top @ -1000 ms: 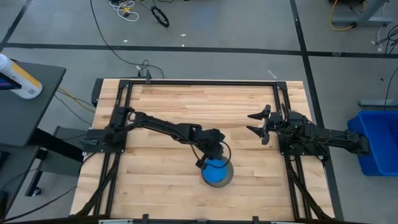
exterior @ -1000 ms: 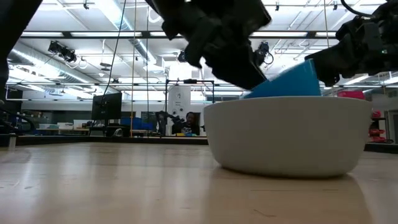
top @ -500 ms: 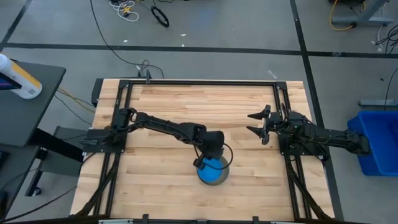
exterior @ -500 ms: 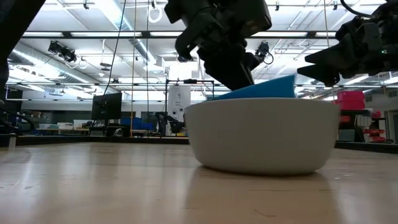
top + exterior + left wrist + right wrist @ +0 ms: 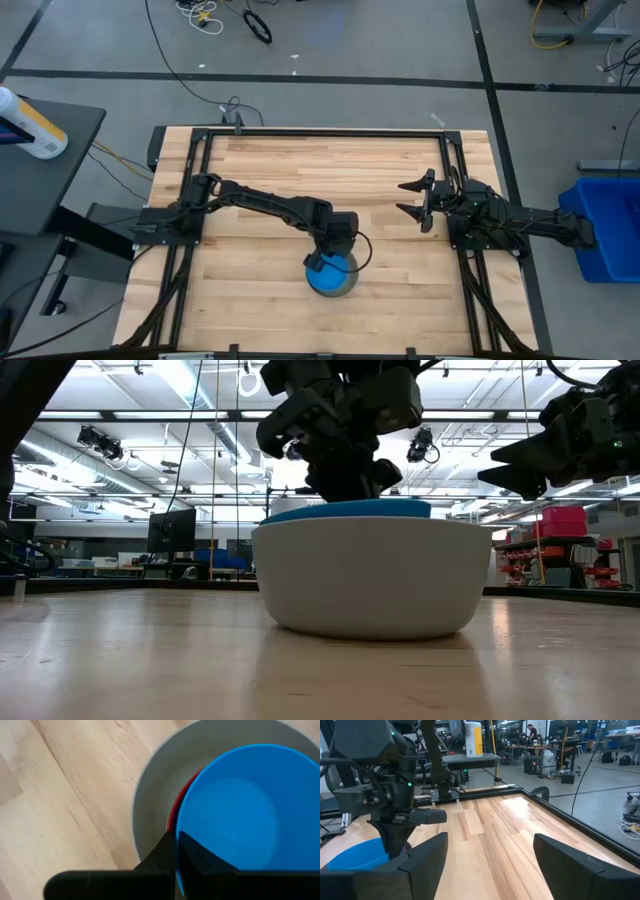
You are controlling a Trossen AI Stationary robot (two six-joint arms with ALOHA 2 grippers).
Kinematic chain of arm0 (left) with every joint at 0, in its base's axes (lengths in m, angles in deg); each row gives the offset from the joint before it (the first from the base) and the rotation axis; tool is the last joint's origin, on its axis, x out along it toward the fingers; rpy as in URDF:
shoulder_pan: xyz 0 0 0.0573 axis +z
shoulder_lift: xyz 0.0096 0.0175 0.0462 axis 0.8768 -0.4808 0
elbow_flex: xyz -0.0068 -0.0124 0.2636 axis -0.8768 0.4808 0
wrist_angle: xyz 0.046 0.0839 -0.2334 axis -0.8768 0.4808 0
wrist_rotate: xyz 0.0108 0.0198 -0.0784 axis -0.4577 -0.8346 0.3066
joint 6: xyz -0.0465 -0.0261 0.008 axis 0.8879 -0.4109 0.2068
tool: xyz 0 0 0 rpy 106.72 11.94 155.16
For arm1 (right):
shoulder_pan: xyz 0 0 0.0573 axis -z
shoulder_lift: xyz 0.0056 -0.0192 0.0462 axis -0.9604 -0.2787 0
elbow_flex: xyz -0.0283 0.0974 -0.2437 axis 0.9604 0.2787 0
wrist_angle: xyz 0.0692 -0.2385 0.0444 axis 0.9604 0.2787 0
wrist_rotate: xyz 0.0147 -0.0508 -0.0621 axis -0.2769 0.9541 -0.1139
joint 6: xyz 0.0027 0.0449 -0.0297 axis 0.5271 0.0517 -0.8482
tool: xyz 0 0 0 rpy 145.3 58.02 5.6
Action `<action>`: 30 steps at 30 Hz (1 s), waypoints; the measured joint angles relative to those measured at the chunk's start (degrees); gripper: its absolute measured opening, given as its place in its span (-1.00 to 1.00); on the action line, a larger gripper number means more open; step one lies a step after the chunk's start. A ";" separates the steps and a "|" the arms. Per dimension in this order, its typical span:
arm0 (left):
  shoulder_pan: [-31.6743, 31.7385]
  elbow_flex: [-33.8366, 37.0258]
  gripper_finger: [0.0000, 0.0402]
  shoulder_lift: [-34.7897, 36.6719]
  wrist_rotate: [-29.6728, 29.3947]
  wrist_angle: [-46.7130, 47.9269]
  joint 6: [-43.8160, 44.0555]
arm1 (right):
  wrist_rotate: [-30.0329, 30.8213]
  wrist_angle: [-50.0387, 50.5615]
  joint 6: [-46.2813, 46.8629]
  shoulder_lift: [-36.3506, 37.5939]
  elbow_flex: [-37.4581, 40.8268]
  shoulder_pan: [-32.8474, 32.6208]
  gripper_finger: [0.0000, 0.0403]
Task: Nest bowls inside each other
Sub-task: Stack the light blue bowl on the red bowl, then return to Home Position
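A bright blue bowl (image 5: 235, 805) sits level inside a red bowl (image 5: 176, 815), of which only a sliver of rim shows. Both lie in the large grey bowl (image 5: 150, 795), which stands on its base on the table near the front edge (image 5: 345, 290). My left gripper (image 5: 177, 845) comes down from above onto the stack and is shut on the blue bowl. My right gripper (image 5: 420, 200) stands open and level at the table's right side, well apart from the bowls, with nothing between its fingers. My left gripper pinches the blue bowl's rim (image 5: 181, 827) on the side toward the table's far right corner. One finger (image 5: 200, 860) is inside the bowl and the other (image 5: 162, 855) outside it. The fingers slant steeply down from above. The bowl lies level, nested in the stack.
Black rails (image 5: 330, 133) frame the wooden table (image 5: 260, 170) on its far, left and right sides. Bare wood lies all round the bowl stack. A blue bin (image 5: 605, 225) stands on the floor off the right edge.
My left gripper has tipped more steeply downward while staying shut. The blue bowl, tilted with one side raised a second ago, now lies level in the grey bowl. The whole stack has slid a little toward the table's left edge.
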 joint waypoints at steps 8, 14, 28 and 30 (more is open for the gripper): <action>-0.04 -0.13 -0.98 0.02 -0.78 4.85 1.42 | 0.00 0.00 0.20 -0.02 0.00 0.00 0.53; -0.04 -0.09 -0.98 -0.02 -0.74 7.13 2.76 | 0.00 0.01 1.28 -0.02 0.00 0.00 0.48; -1.04 0.54 -0.21 -0.81 -4.45 6.79 3.79 | -0.02 2.44 4.30 0.00 0.00 0.00 0.35; -1.14 0.52 -0.06 -0.77 -4.90 6.91 4.09 | -0.02 2.90 4.55 -0.02 0.00 0.00 0.33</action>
